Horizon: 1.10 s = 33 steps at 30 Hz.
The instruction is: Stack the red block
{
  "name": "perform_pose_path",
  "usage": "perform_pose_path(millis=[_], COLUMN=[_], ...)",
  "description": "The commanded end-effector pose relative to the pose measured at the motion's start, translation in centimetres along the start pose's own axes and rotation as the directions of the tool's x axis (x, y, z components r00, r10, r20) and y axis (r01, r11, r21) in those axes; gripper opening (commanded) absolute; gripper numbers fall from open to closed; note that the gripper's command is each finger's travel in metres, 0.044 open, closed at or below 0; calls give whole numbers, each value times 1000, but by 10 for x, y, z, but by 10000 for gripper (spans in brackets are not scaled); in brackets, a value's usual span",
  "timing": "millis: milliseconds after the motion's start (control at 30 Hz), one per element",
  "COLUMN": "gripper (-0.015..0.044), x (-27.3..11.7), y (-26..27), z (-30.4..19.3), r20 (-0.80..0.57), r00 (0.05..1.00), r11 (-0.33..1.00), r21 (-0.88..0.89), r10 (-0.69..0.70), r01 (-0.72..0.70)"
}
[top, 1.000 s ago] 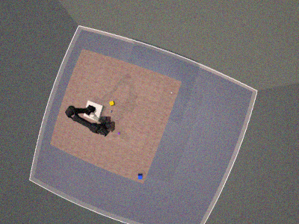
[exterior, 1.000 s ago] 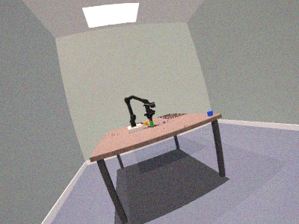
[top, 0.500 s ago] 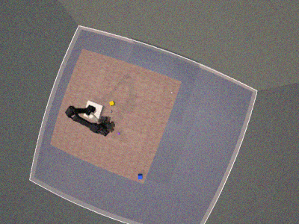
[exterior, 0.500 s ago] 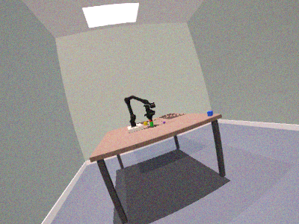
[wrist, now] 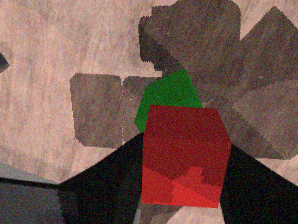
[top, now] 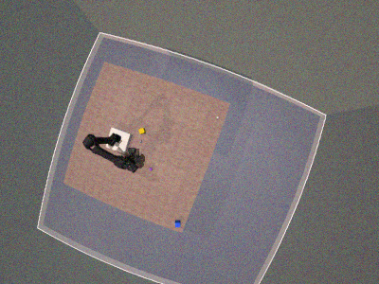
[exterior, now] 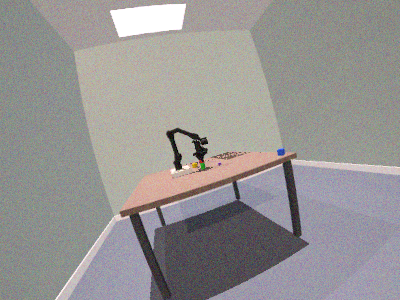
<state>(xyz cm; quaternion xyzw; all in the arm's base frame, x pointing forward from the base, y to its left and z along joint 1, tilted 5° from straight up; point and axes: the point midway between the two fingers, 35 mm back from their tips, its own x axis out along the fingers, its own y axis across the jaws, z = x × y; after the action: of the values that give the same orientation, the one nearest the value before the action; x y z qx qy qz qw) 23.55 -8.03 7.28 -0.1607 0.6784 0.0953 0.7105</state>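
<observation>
From overhead, the arm [top: 111, 151] is reaching out over the brown table [top: 189, 142], and its gripper [top: 135, 159] is covering the spot where the stacking is taking place, so neither the red nor the green piece is showing there. A yellow block [top: 141, 130] is sitting near it and a blue block [top: 177, 223] is lying well apart, at the table's far corner.

Seen from the side, the gripper [exterior: 201, 150] is hanging over the green tower [exterior: 202, 167], with the red block [exterior: 201, 162] showing just above the green; whether the two are touching is too small to tell.

Looking down from the wrist, the jaws are gripping the red block [wrist: 182, 155], which is filling the middle of the picture. The green tower [wrist: 167, 97] is peeking out up and to the left of it, so the block is probably sitting off-centre over the tower. Releasing now is risking the red block landing on an edge and tipping off. Pushing down or sliding sideways while the block is low is risking shoving the tower over. Opening the jaws unevenly could also be dragging the block off its seat.
</observation>
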Motion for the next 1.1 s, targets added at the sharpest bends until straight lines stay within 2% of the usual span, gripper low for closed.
perform_pose_path(millis=[0, 33, 600, 1067], gripper=[0, 0, 440, 440], x=[-2, -4, 0, 0], y=[0, 0, 0, 0], z=[1, 1, 0, 0], r20=[4, 4, 0, 0], r00=[1000, 1000, 1000, 1000], r11=[1000, 1000, 1000, 1000], r21=[-4, -4, 0, 0], r10=[3, 3, 0, 0], r01=[-3, -3, 0, 0])
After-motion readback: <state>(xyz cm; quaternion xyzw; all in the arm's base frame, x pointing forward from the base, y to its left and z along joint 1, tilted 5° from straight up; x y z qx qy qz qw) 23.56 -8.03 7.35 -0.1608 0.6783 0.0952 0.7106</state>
